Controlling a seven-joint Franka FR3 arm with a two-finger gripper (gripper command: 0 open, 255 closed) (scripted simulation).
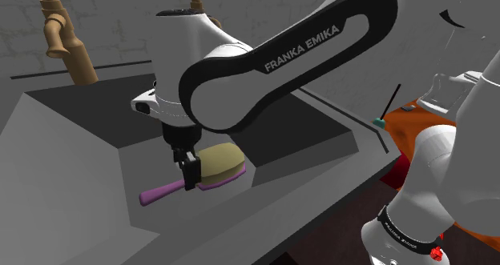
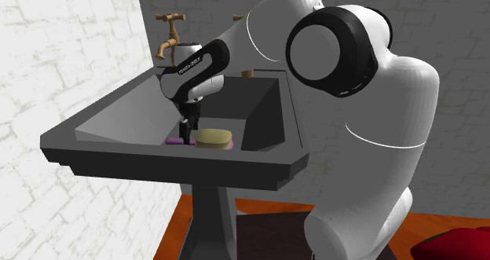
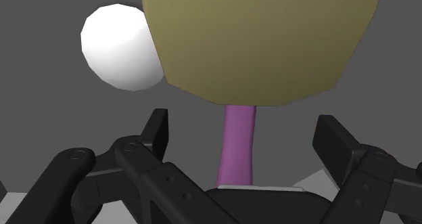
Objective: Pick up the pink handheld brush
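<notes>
The brush lies flat on the floor of a dark grey sink (image 1: 72, 143), with a pink handle (image 1: 164, 193) and a tan, olive-tinted head (image 1: 222, 162). My black gripper (image 1: 190, 175) hangs straight down over the handle where it meets the head. In the wrist view the pink handle (image 3: 240, 145) runs up between my fingers (image 3: 157, 124) to the broad tan head (image 3: 264, 40). The gripper (image 3: 245, 128) is open, with a gap on each side of the handle. The second exterior view shows the gripper (image 2: 186, 135) low in the basin beside the brush (image 2: 213, 137).
A white rounded object (image 3: 122, 47) sits on the basin floor beside the brush head. Brown taps (image 1: 60, 31) (image 2: 169, 32) stand at the sink's back rim. The basin walls slope steeply around the brush. A thin black stick with a green tip (image 1: 389, 111) stands past the sink's edge.
</notes>
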